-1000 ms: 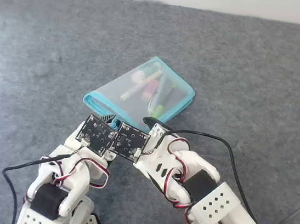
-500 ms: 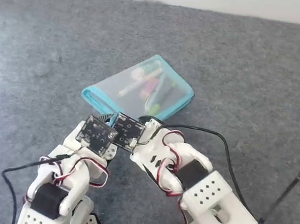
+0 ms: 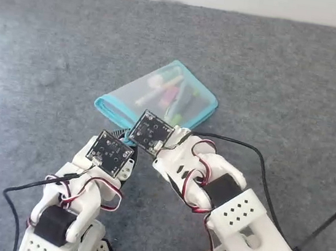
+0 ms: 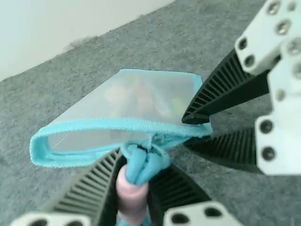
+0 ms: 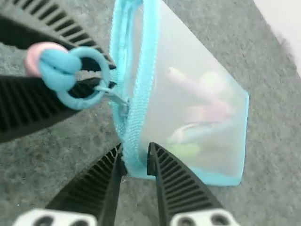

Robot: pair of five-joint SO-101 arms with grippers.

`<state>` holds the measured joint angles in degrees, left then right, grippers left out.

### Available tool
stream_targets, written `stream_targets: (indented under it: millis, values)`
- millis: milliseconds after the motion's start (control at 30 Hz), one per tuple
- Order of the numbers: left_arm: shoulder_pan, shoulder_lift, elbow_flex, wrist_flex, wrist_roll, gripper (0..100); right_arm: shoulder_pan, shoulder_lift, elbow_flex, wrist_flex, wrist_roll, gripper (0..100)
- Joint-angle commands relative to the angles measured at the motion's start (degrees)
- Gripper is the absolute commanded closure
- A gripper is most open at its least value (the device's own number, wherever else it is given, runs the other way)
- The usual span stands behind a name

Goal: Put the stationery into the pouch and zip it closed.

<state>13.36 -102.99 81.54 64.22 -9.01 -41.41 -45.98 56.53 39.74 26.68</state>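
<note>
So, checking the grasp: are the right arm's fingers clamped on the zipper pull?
No, the right fingers pinch the pouch at its edge; the blue pull cord sits between the left fingers.

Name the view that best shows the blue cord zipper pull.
Right wrist view: the blue cord zipper pull with pink bead lies side-on, loop open. Left wrist view has it end-on, bunched in the left end effector. High view: wrist camera boards sit over it.
</note>
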Motion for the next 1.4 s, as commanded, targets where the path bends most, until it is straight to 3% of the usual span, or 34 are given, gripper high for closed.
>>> stream_targets:
  millis: [0, 267, 600, 867, 1367]
  values:
    - [-0.5, -0.1, -1.3, -1.8, 0.1, 99, 2.0, -0.3, -3.7, 2.1, -3.9, 99.0]
    - [-7.2, -0.1, -0.7, -4.4, 4.0, 99, 1.8, 0.2, -4.2, 4.2, -5.7, 99.0]
    - [-7.8, 0.0, 3.1, -7.8, 3.7, 99, 1.4, -1.5, -4.0, 10.2, -3.3, 99.1]
    - [-12.7, 0.2, 4.0, -9.8, 3.6, 99, 1.4, -18.2, -1.1, 20.1, -0.6, 99.1]
    - [-13.1, 0.2, 6.5, -10.2, 0.1, 99, 5.9, -35.9, 0.0, 34.7, 8.4, 99.1]
